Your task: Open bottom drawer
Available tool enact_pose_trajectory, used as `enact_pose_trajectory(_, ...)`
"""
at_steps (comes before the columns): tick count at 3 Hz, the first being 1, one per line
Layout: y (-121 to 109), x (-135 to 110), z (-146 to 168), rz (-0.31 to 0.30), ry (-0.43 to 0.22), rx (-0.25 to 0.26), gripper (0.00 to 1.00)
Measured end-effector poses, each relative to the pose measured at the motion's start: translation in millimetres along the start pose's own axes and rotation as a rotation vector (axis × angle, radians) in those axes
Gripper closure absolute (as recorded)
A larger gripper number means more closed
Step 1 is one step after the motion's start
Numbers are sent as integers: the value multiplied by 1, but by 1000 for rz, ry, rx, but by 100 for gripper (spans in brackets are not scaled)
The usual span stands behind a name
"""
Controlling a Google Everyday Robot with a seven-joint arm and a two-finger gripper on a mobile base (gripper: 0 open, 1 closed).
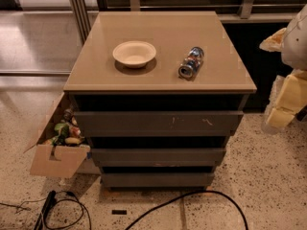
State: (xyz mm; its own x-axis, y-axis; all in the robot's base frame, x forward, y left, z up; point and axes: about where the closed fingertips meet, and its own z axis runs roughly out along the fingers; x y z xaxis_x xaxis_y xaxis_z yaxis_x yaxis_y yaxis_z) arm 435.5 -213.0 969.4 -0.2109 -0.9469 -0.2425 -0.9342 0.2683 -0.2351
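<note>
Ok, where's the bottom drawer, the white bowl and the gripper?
Plain grey-brown bottom drawer (157,179), camera view: front panel's middle.
Round white bowl (134,53), camera view: its hollow.
Cream gripper (284,105), camera view, right edge: its lower part.

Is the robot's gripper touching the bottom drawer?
Apart. The camera view shows the gripper at the right edge, with speckled floor between it and the bottom drawer.

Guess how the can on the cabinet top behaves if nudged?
The can lies on its side on the smooth cabinet top, so it probably rolls. Small, likely light, maybe dentable. The hand hangs right of the cabinet top, away from the can.
</note>
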Motion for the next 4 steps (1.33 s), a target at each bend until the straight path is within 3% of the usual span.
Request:
enact_pose_trajectory(1,18,-3,27,3,-98,-42,0)
enact_pose_trajectory(2,46,-2,84,40,-212,-98,0)
enact_pose_trajectory(3,60,2,140,89,-260,-117,0)
enact_pose_trajectory(4,71,12,193,111,-245,-148,0)
